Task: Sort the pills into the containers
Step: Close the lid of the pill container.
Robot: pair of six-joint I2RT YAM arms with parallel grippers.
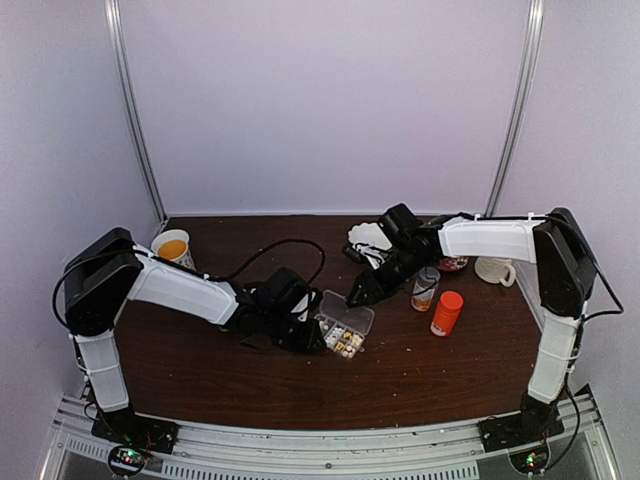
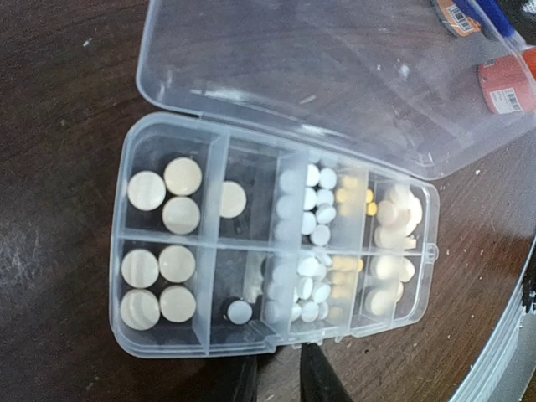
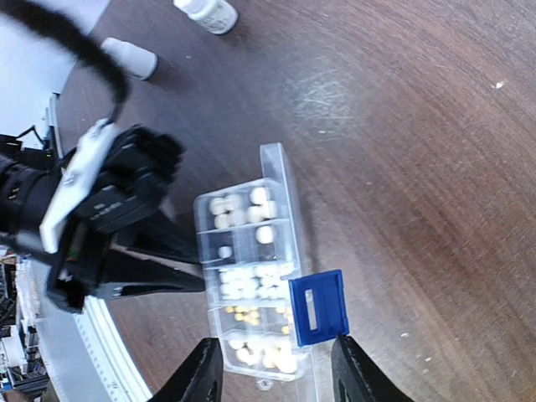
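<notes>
The clear containers box (image 1: 345,330) lies open on the brown table, its lid (image 2: 335,67) folded back. Its compartments (image 2: 120,251) hold pills: large cream tablets (image 2: 163,201), small white ones (image 2: 314,209), yellow ones and one lone pill (image 2: 239,312). My left gripper (image 2: 279,358) sits right at the box's near wall, its jaws a narrow gap apart with bare table between them. My right gripper (image 3: 276,368) hovers open over one end of the box (image 3: 209,268). A blue slotted piece (image 3: 318,307) sits by its right finger. I cannot tell whether it is held.
An orange bottle (image 1: 446,313), a small clear bottle (image 1: 425,288) and a white mug (image 1: 493,270) stand right of the box. A cup (image 1: 172,247) is at the back left. Two small white bottles (image 3: 205,12) (image 3: 130,57) stand left of the box.
</notes>
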